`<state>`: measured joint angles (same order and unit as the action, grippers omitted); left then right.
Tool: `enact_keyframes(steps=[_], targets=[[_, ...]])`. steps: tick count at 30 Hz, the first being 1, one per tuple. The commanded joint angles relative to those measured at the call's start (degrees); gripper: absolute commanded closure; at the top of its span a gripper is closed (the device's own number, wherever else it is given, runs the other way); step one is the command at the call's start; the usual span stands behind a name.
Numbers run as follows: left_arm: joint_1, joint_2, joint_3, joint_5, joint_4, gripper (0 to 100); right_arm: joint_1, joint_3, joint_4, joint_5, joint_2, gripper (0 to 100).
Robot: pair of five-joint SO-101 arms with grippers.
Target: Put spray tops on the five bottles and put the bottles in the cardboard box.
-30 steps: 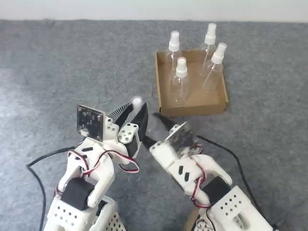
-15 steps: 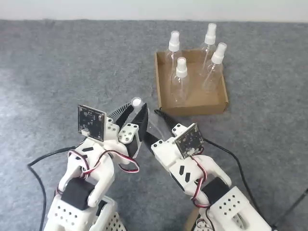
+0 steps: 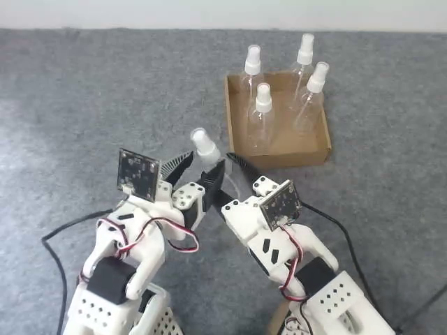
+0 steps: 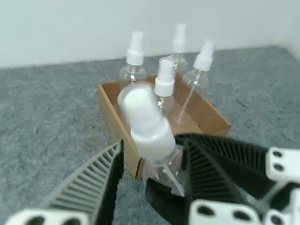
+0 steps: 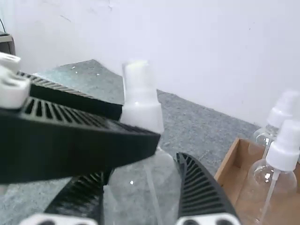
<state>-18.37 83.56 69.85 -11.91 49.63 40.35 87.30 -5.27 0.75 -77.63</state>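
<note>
Capped fifth bottle (image 3: 206, 148) just lifted and tilted – right end effector (image 5: 140, 168) moved in, now clamped on its body. Left end effector (image 4: 152, 143) grip: can't tell. Box (image 3: 279, 159) drop looks next.

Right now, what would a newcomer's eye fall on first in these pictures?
A clear spray-topped bottle, tilted, held by the right gripper with the left gripper around it, just in front of the cardboard box. Four more spray-topped bottles stand inside that box.

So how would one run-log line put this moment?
fifth bottle: spray top on, outside cardboard box | right gripper: shut on it | left gripper: at its neck | four bottles: standing in box
</note>
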Motion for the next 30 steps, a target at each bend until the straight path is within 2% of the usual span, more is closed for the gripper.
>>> enact_keyframes(steps=[1,11,15,19,23,30], targets=[[2.1,-0.4,-2.7,0.7,0.1,79,-0.4,-1.1,1.7,0.8,-2.0,99.2],[9.4,-0.1,-4.8,0.3,0.1,79,-0.5,-1.1,2.0,0.9,-2.0,99.2],[11.4,5.9,-4.4,-1.6,0.9,79,-1.8,-1.2,2.1,0.8,-2.0,99.2],[11.3,14.5,-4.2,-0.3,5.4,79,-2.2,-1.3,2.1,0.6,-2.0,99.2],[11.6,20.5,-0.5,0.4,3.5,79,-2.2,-1.2,2.1,0.6,-2.0,99.2],[11.8,17.1,0.5,0.9,1.4,79,-3.5,-1.8,1.8,0.7,-2.0,99.2]])
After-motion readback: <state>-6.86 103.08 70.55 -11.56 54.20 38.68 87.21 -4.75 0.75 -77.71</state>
